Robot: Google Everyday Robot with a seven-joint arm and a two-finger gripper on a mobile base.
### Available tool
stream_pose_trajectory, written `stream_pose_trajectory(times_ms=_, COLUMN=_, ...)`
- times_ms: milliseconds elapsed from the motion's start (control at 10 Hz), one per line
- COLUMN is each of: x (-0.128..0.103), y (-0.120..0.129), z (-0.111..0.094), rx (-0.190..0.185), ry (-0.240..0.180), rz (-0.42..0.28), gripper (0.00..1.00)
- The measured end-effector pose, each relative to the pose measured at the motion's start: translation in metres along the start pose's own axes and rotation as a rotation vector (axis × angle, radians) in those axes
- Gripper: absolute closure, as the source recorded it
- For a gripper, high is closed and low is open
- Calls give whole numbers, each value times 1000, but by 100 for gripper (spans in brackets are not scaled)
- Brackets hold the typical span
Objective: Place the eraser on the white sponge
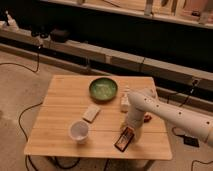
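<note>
The gripper (pixel 129 133) is down on the eraser (pixel 123 141) at the front edge of the bench (pixel 60 100); whether it holds the eraser, I cannot tell. A sure grip is needed first, then a lift clear of the cup (pixel 79 131) toward the white sponge (pixel 91 113).

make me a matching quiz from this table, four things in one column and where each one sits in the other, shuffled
Things
1. green bowl
2. white sponge
3. translucent cup
4. eraser

Places on the table
A. by the front edge, right of centre, just under the gripper
B. front left area, nearer the front edge than the sponge
C. towards the back, about centre
D. middle, between the bowl and the cup

Pairs: 1-C, 2-D, 3-B, 4-A
</note>
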Motion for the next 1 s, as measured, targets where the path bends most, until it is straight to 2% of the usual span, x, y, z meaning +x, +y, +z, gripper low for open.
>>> stream_pose_trajectory(times_ms=100, x=2, y=1, z=3, rx=5, ry=-6, rz=7, gripper=36)
stream_pose_trajectory(times_ms=200, x=3, y=2, z=6, rx=9, ry=-11, rz=13, gripper=40)
stream_pose_trajectory(times_ms=300, x=5, y=3, z=8, rx=10, ry=-13, rz=18, gripper=48)
stream_pose_trajectory(times_ms=500, x=8, y=5, z=8, rx=25, ry=-21, rz=36, gripper=70)
stream_pose_trajectory(times_ms=600, x=8, y=4, z=7, rx=40, ry=-33, rz=48, gripper=78)
stream_pose_trajectory(times_ms=700, x=9, y=3, z=-1, rx=88, ry=-60, rz=61, gripper=91)
stream_pose_trajectory(times_ms=800, x=11, y=3, z=-8, rx=118, ry=-70, rz=71, gripper=95)
stream_pose_trajectory(times_ms=1000, x=26, y=5, z=-36, rx=189, ry=-70, rz=108, gripper=95)
